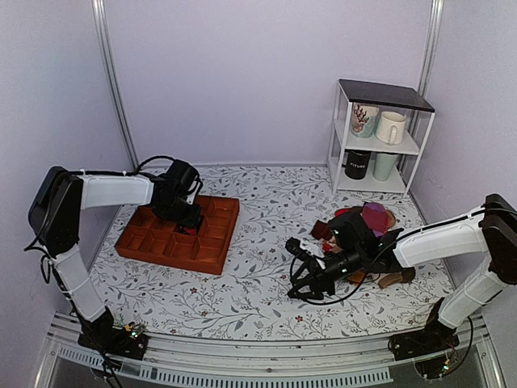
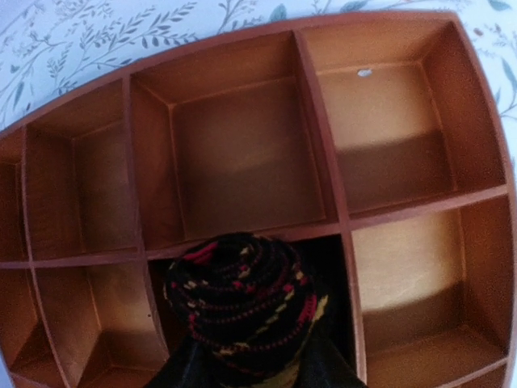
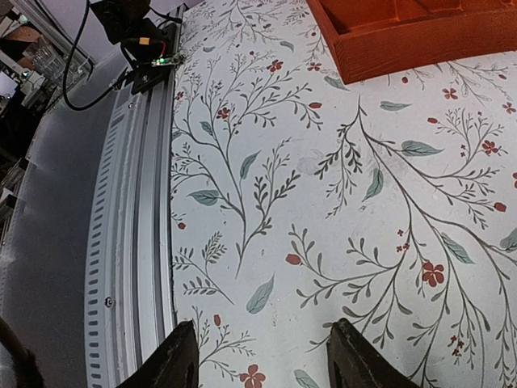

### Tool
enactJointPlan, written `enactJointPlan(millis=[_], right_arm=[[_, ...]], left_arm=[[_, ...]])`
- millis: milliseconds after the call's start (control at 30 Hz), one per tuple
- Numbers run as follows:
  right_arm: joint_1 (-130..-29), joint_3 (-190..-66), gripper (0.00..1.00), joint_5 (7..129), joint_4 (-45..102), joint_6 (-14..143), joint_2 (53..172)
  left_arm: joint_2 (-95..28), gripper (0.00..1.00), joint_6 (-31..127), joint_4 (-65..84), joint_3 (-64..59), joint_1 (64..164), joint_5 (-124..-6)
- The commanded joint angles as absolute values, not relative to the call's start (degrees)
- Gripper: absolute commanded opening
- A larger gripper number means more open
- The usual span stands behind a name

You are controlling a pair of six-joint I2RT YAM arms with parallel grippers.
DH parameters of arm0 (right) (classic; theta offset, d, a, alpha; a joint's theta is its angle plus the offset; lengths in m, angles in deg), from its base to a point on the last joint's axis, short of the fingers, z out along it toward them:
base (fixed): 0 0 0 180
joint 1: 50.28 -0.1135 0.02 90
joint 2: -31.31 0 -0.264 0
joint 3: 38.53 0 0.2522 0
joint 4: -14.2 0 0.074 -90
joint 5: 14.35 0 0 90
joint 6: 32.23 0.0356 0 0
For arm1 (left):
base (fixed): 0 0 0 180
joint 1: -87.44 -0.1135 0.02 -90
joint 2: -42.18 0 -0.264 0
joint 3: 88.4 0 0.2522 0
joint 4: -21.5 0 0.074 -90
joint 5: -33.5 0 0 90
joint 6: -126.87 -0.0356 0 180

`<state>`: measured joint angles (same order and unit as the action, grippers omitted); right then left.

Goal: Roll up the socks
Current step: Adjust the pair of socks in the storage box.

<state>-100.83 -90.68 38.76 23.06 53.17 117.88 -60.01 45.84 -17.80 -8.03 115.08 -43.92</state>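
Observation:
The socks (image 2: 242,295) are a tight roll of black knit with red and orange marks. My left gripper (image 2: 252,360) is shut on the roll and holds it over a near-middle compartment of the brown wooden organizer tray (image 2: 242,153). In the top view the left gripper (image 1: 182,215) is down over the tray (image 1: 144,240) and the roll is partly hidden there. My right gripper (image 1: 300,283) is open and empty, low over the flowered tablecloth, its fingertips (image 3: 176,356) wide apart.
A heap of other socks (image 1: 370,220), maroon, purple and tan, lies right of centre behind the right arm. A white shelf with mugs (image 1: 380,133) stands at the back right. The tray's corner (image 3: 404,36) and the metal front rail (image 3: 129,242) show in the right wrist view.

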Motion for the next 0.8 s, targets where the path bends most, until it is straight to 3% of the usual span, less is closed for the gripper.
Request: enactJointPlan(millis=[0, 67, 300, 767], right_arm=[[-100.4, -92.2, 0.56, 37.9, 23.7, 52.5, 119.3], [-100.4, -92.2, 0.56, 37.9, 23.7, 52.5, 119.4], [-100.4, -92.4, 0.56, 37.7, 23.7, 52.5, 119.6], [-100.4, -92.0, 0.56, 37.8, 24.0, 52.6, 118.7]], left_arm=[[-63.3, 0.2, 44.9, -18.0, -7.0, 115.6, -44.6], [-63.6, 0.0, 44.7, -18.6, -6.8, 115.6, -45.1], [-65.6, 0.0, 39.7, -26.3, -1.7, 115.9, -46.1], [-86.4, 0.0, 36.5, -41.5, 12.4, 118.5, -47.0]])
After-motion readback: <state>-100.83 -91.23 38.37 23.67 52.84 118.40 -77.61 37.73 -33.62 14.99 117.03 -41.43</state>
